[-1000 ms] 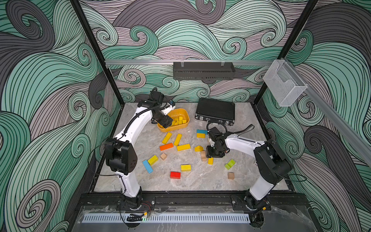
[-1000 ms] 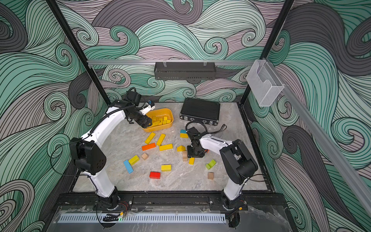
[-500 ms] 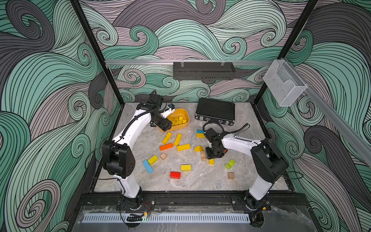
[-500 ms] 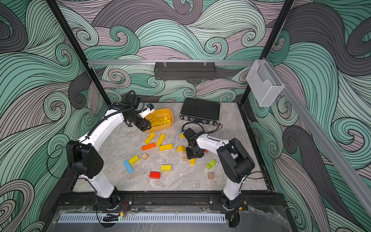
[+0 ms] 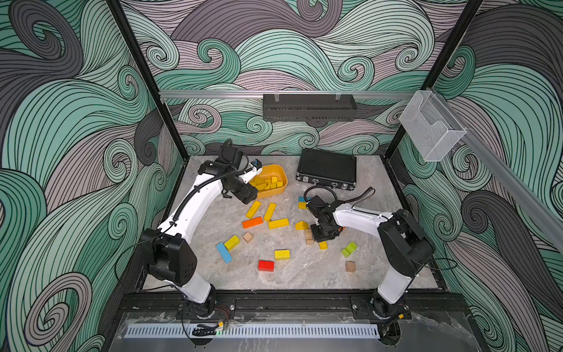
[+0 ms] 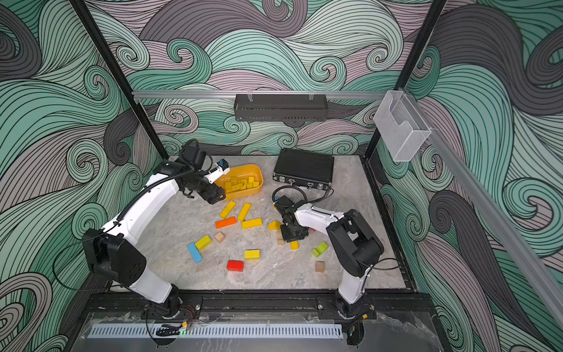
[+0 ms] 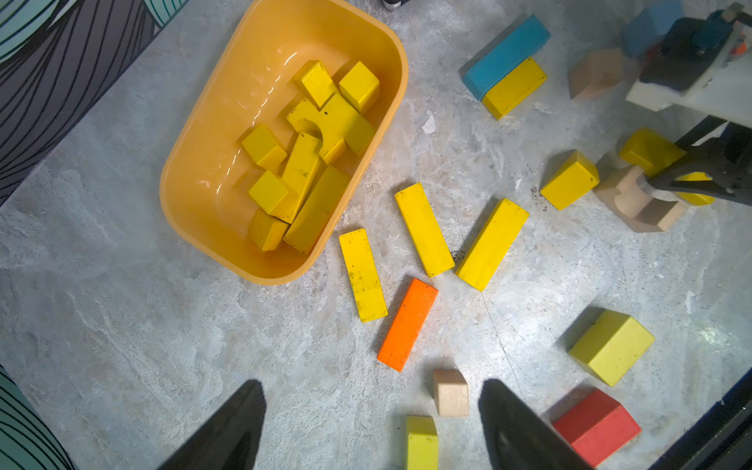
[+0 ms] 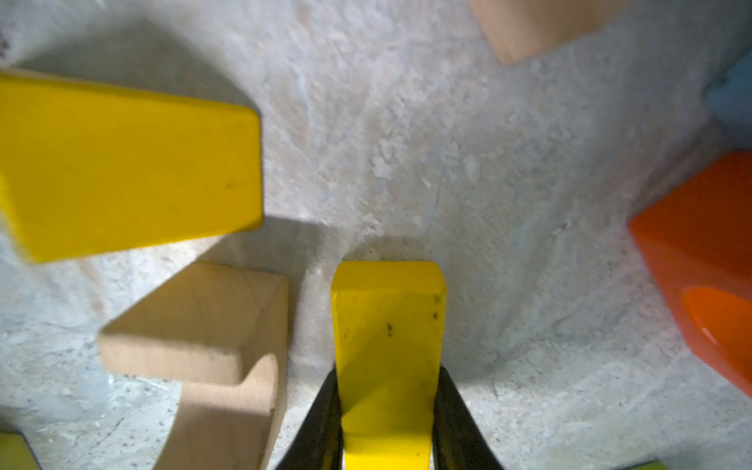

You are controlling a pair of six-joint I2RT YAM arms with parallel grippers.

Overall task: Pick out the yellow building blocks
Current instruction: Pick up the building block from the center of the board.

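Yellow building blocks (image 7: 423, 228), three long bars (image 7: 492, 244) beside one tub (image 7: 195, 122), right hand (image 8: 386, 376) clamping one, left hand (image 7: 371, 386) spread

A large orange-yellow oval plastic tub (image 6: 245, 170) held yellow wooden building blocks (image 6: 240, 183); the left gripper (image 6: 217, 198) hung just beside its rim. On the grey marbled table (image 6: 189, 222), the right gripper (image 6: 292, 237) sat low against a small yellow wooden block (image 6: 294, 245).

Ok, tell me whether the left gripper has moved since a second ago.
Yes: in a top view, the left gripper has backed off the tub toward the table's near edge.
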